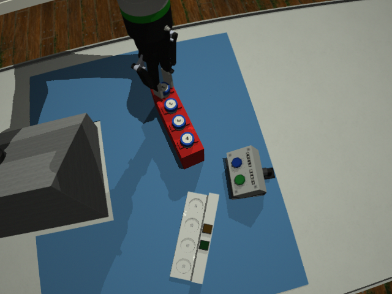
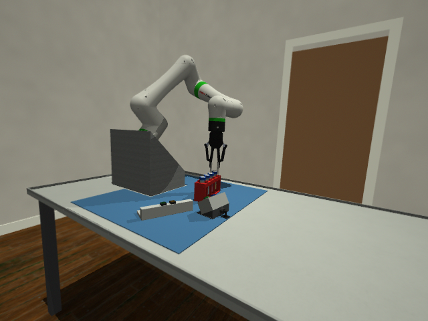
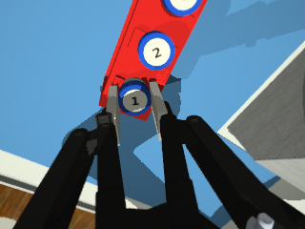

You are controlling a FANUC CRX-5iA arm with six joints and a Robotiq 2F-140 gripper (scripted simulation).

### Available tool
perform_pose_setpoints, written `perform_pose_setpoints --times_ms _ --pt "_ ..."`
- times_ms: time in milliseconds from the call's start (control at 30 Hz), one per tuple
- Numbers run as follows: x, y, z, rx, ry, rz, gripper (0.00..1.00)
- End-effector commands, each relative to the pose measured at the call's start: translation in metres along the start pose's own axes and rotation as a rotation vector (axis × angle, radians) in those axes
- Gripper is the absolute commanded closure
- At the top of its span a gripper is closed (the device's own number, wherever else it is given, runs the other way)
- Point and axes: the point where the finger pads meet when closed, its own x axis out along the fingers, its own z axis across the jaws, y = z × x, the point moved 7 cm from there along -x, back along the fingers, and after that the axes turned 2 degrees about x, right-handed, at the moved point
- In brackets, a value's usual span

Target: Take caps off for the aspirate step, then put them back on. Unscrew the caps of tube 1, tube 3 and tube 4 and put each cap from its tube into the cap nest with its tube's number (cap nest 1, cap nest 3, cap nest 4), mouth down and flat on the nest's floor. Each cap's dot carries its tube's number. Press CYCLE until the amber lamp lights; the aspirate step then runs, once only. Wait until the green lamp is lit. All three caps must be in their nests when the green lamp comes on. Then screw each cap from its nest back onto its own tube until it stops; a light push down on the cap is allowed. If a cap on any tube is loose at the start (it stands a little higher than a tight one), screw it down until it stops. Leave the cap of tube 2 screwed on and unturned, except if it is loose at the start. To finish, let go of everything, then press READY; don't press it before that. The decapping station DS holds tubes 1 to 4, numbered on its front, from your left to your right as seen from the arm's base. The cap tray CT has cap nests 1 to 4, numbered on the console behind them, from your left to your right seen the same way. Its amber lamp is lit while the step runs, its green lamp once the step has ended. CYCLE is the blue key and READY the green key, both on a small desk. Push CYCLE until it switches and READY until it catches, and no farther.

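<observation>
The red decapping station (image 1: 179,125) lies on the blue mat with four blue caps, each with a white numbered dot. My gripper (image 1: 162,86) stands upright over its far end and is shut on the cap of tube 1 (image 3: 134,98), which sits on its tube; the fingers press it from both sides. The caps of tube 2 (image 1: 171,104), tube 3 (image 1: 179,121) and tube 4 (image 1: 187,138) sit on their tubes. The white cap tray (image 1: 194,237) holds several empty nests. Its amber lamp (image 1: 207,228) and green lamp (image 1: 204,244) are dark.
The small grey desk (image 1: 245,171) with the blue CYCLE key (image 1: 236,162) and green READY key (image 1: 239,179) stands right of the station. The arm's grey pedestal (image 1: 50,172) fills the left side. The table edge runs behind the gripper.
</observation>
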Motion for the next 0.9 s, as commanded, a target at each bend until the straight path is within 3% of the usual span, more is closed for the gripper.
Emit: perform_pose_setpoints --times_ms 0,33,433,533,667,700,867 --pt "0.0 0.0013 0.0011 -0.026 0.012 -0.014 1.0" --pt "0.0 0.0013 0.0011 -0.026 0.012 -0.014 0.65" --pt "0.0 0.0013 0.0011 -0.026 0.012 -0.014 0.65" --pt "0.0001 0.0013 0.0011 0.224 0.011 -0.016 0.65" --pt "0.0001 0.0013 0.0011 0.29 0.01 -0.016 0.65" --pt "0.0001 0.0013 0.0011 0.391 0.009 -0.017 0.65" --pt "0.0001 0.0013 0.0011 0.558 0.008 -0.018 0.65"
